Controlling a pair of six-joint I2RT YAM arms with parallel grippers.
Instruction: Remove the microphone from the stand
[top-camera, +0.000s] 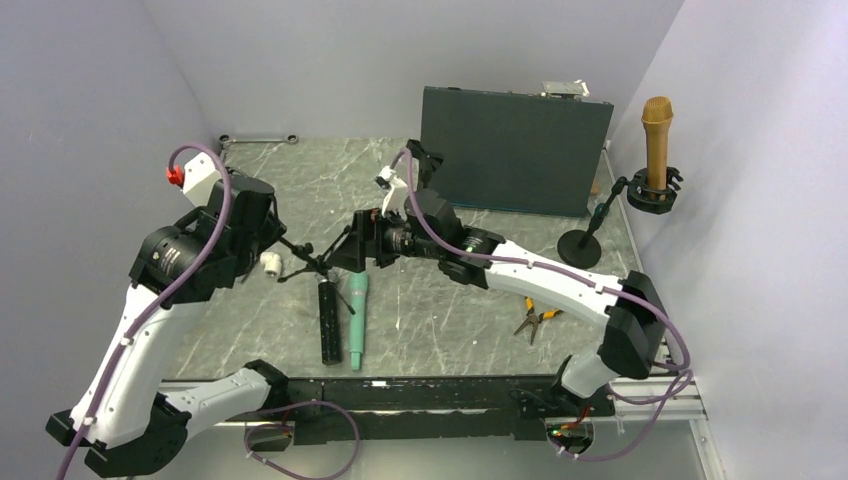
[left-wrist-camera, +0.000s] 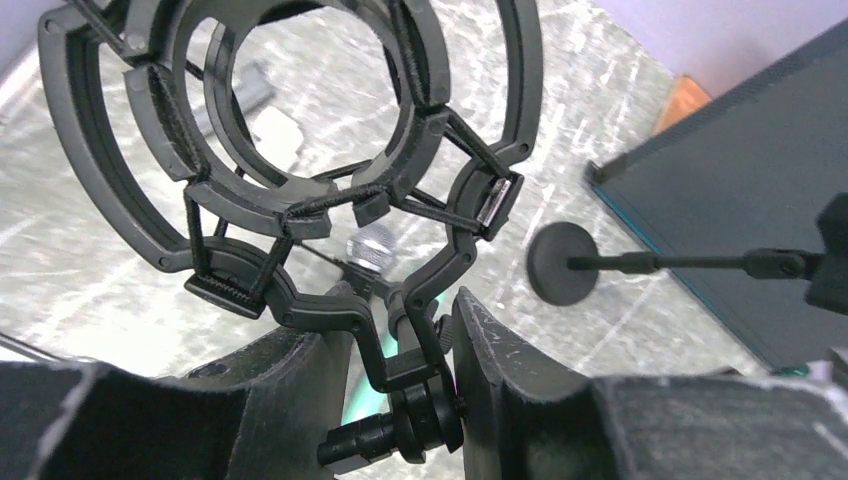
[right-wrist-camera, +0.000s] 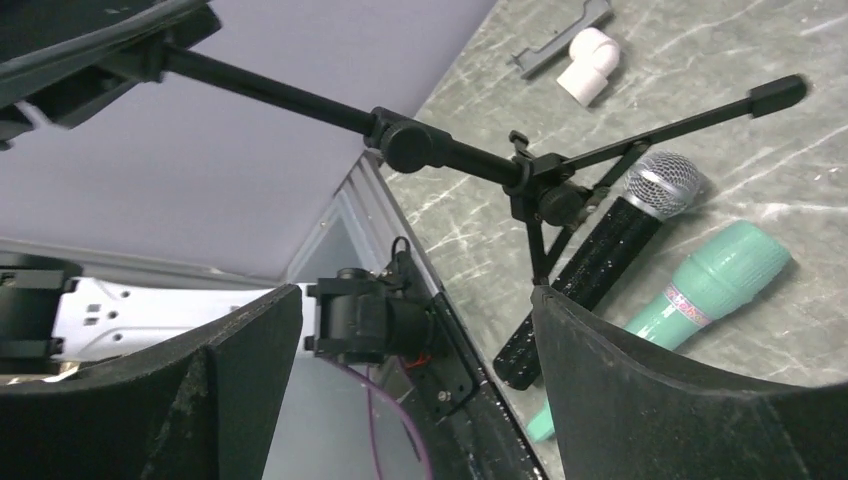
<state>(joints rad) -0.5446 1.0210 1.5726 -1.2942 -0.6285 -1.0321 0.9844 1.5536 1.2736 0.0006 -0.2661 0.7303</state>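
Note:
My left gripper (top-camera: 283, 246) (left-wrist-camera: 385, 320) is shut on the swivel joint of a black tripod stand (top-camera: 318, 265) (right-wrist-camera: 535, 180). The stand's ring-shaped shock mount (left-wrist-camera: 300, 130) has nothing in it. A green microphone (top-camera: 357, 315) (right-wrist-camera: 715, 280) lies flat on the table just below the stand. A black microphone (top-camera: 330, 322) (right-wrist-camera: 620, 235) with a silver grille lies beside it. Close to the right of the stand, my right gripper (top-camera: 352, 243) (right-wrist-camera: 415, 300) is open, with nothing between its fingers.
A gold microphone (top-camera: 657, 135) stands upright in a second stand with a round base (top-camera: 580, 246) (left-wrist-camera: 565, 263) at the back right. A dark panel (top-camera: 515, 150) leans at the back. Orange-handled pliers (top-camera: 535, 320) lie at the right, a white pipe elbow (top-camera: 270, 264) (right-wrist-camera: 590, 60) at the left.

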